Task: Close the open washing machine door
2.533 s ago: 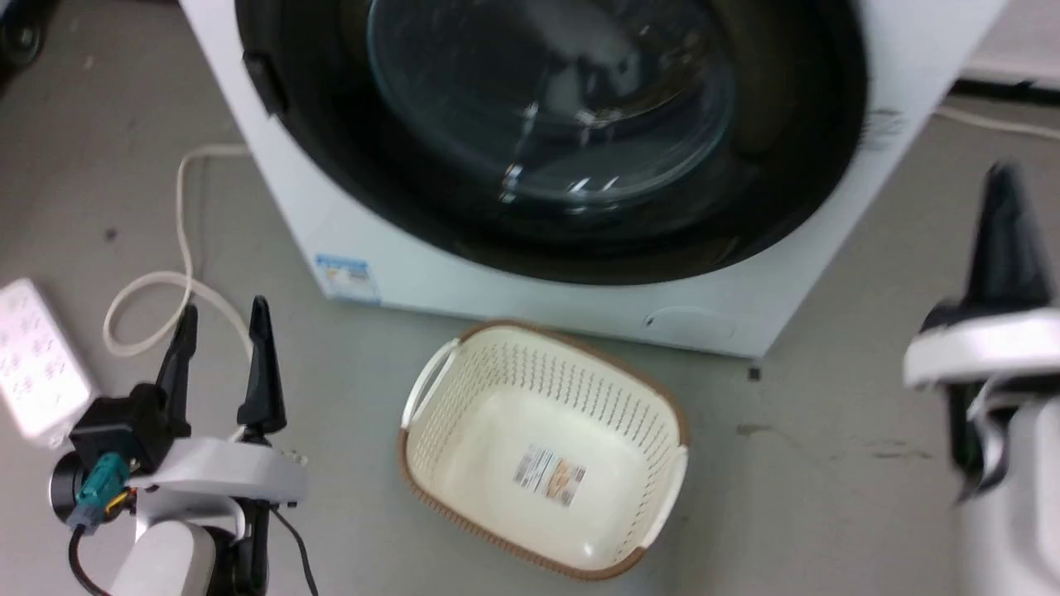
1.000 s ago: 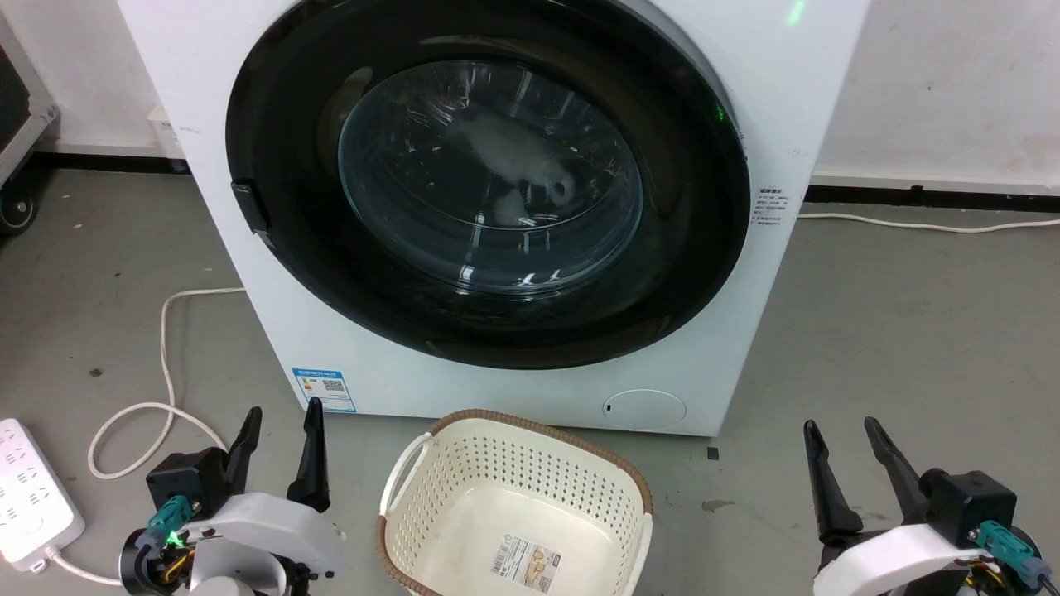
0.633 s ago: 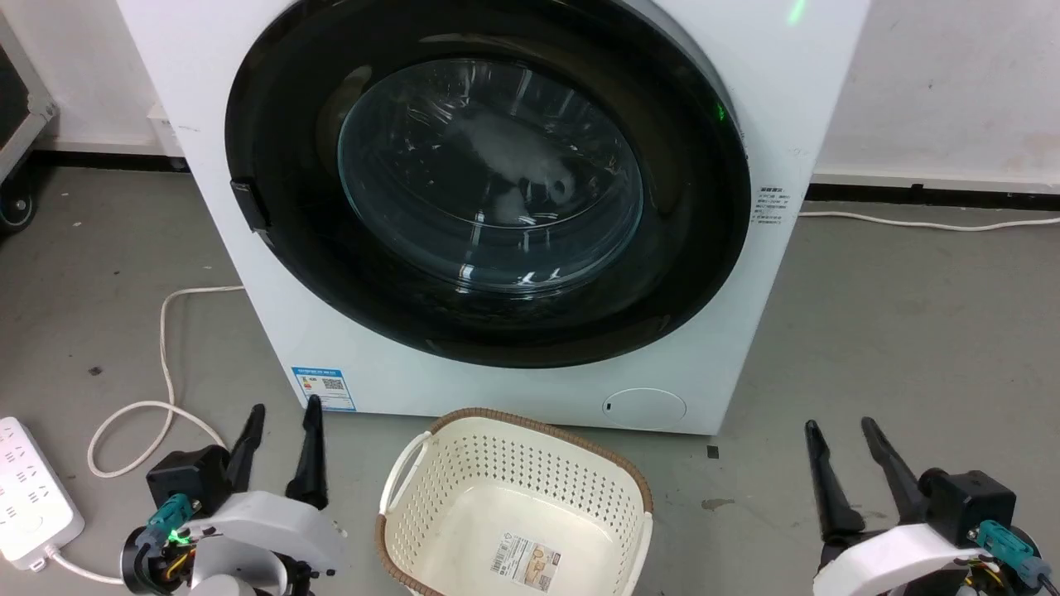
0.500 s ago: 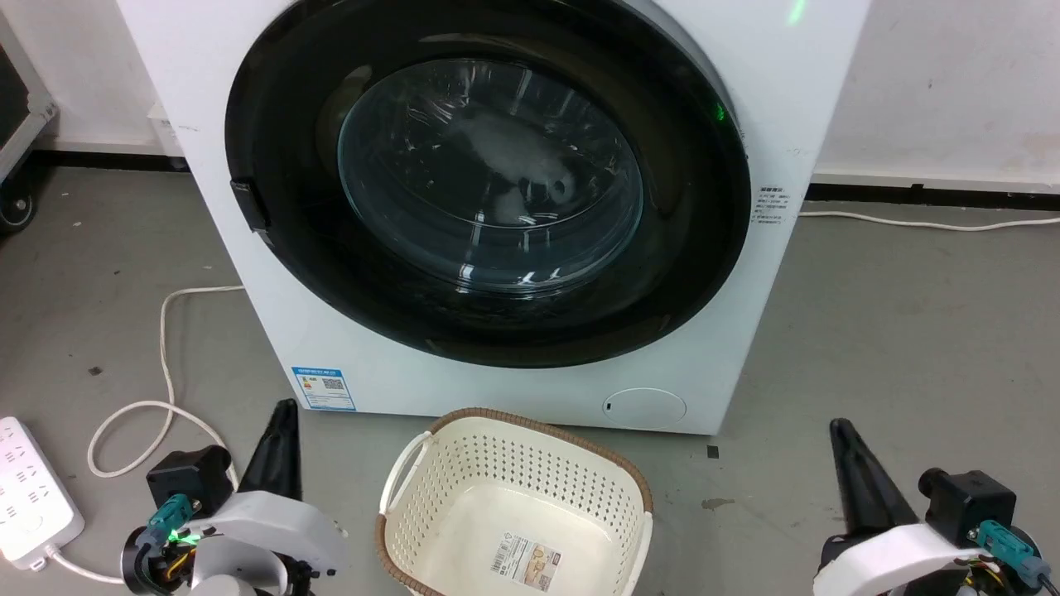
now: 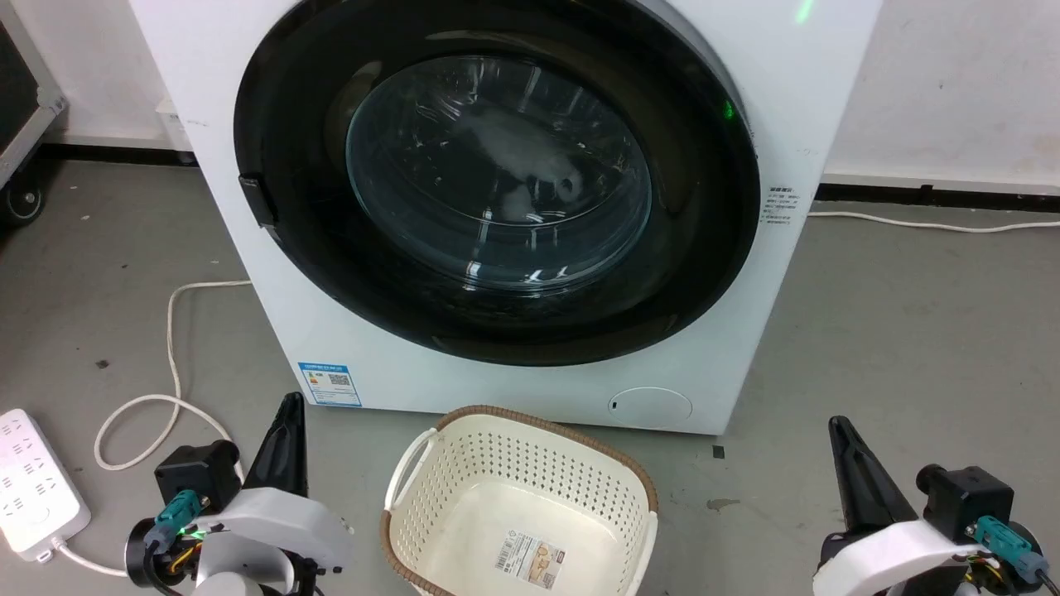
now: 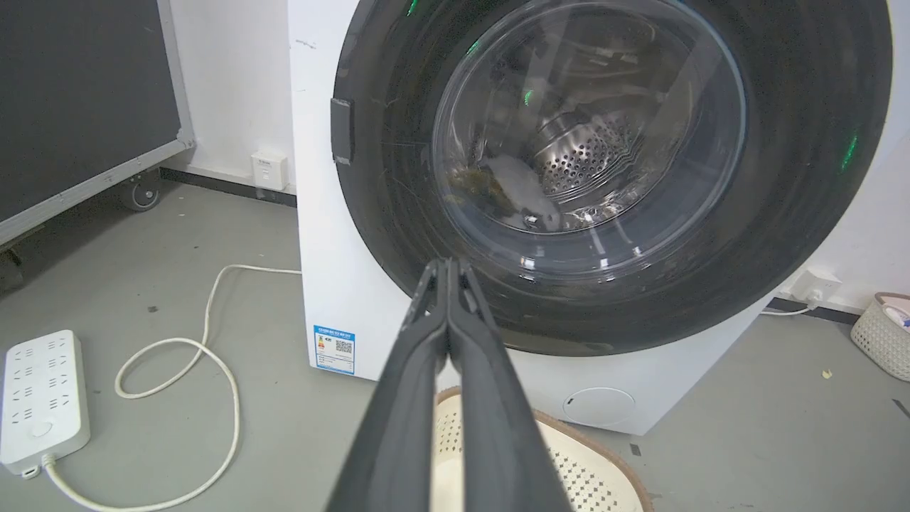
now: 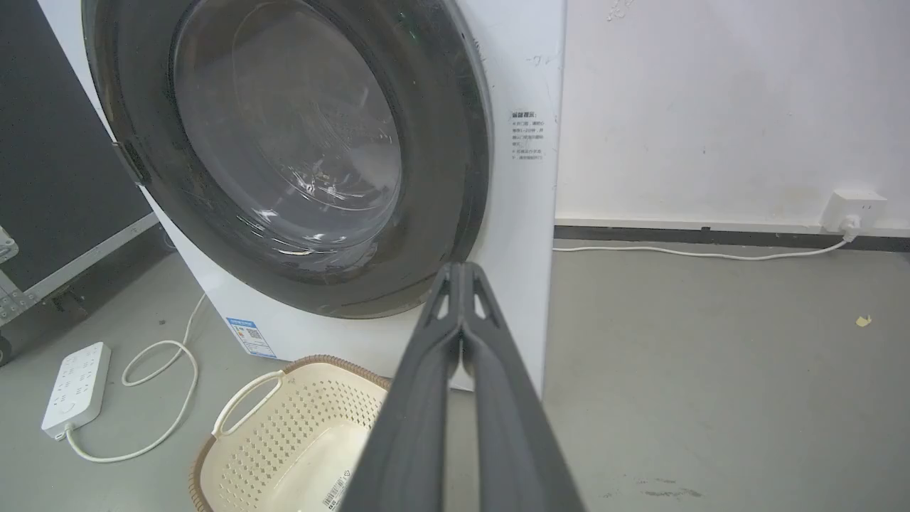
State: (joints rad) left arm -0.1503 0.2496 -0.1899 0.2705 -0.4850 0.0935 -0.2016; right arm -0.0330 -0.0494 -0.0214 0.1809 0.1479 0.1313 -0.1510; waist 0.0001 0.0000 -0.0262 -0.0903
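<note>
Left gripper [image 5: 290, 407] low at near left of floor [image 5: 911, 331], fingers pressed together, level, right gripper [image 5: 839, 432] likewise near right, washing machine door [image 5: 497, 178] shut, top cut off

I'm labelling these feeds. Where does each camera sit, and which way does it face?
Head view: on the head, looking forward and down at the washing machine door and basket; left gripper and right gripper at the bottom corners.
Left wrist view: on the left wrist, facing the door along its shut fingers.
Right wrist view: on the right wrist, facing the door along its shut fingers.
Shared: door and basket.
</note>
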